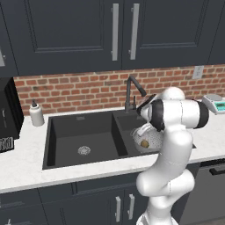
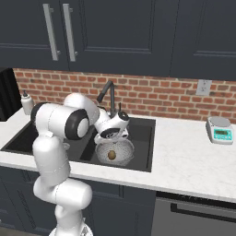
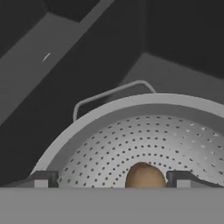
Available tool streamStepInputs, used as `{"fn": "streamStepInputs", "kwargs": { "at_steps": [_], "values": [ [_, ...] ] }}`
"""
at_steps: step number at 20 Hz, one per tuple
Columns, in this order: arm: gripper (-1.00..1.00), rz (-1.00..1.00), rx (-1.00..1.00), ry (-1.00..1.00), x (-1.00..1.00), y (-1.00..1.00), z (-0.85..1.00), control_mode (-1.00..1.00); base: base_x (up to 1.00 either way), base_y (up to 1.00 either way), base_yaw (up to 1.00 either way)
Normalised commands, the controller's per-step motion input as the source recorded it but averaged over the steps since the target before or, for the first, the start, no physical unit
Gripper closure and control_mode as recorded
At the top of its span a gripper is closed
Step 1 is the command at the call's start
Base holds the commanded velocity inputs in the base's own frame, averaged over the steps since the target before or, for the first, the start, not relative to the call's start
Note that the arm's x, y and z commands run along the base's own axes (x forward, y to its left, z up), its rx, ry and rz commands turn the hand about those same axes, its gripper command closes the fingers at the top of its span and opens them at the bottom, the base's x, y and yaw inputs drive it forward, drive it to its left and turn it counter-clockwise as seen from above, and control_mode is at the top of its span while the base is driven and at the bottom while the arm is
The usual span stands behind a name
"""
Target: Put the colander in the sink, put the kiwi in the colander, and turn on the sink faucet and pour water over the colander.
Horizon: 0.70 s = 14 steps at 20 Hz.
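Observation:
The silvery perforated colander [image 2: 120, 148] [image 1: 151, 139] [image 3: 131, 144] sits in the right basin of the black sink [image 1: 83, 132] [image 2: 146, 138]. The brown kiwi [image 2: 112, 155] [image 1: 144, 143] [image 3: 144, 176] lies inside the colander, on its bottom. My gripper [image 2: 110, 137] [image 3: 113, 180] hangs just above the colander, pointing down into it. It is open, and its fingertips [image 3: 41, 179] stand wide apart with nothing held; the kiwi lies below, between them. The dark gooseneck sink faucet [image 1: 132, 90] [image 2: 108, 94] rises behind the sink's divider, with no water running.
A white soap dispenser [image 1: 36, 114] [image 2: 26, 102] stands on the counter left of the sink. On the counter to the right sits a small kitchen scale [image 2: 220, 129] [image 1: 215, 103]. A brick wall and dark cabinets close the back. A black appliance [image 1: 6, 114] stands at far left.

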Motion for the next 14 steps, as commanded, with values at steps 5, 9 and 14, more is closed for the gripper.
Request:
{"fn": "streamStepInputs", "kwargs": {
  "at_steps": [5,9,14],
  "values": [
    [-1.00,0.00,0.00,-0.18,-0.35,-0.07,0.47,-1.00,0.00,0.00,0.00],
    [-1.00,0.00,0.00,-0.29,-0.53,-0.15,0.27,-1.00,0.00,0.00,0.00],
    [-1.00,0.00,0.00,-0.32,-0.36,-0.27,0.38,-1.00,0.00,0.00,0.00]
  ]
}}
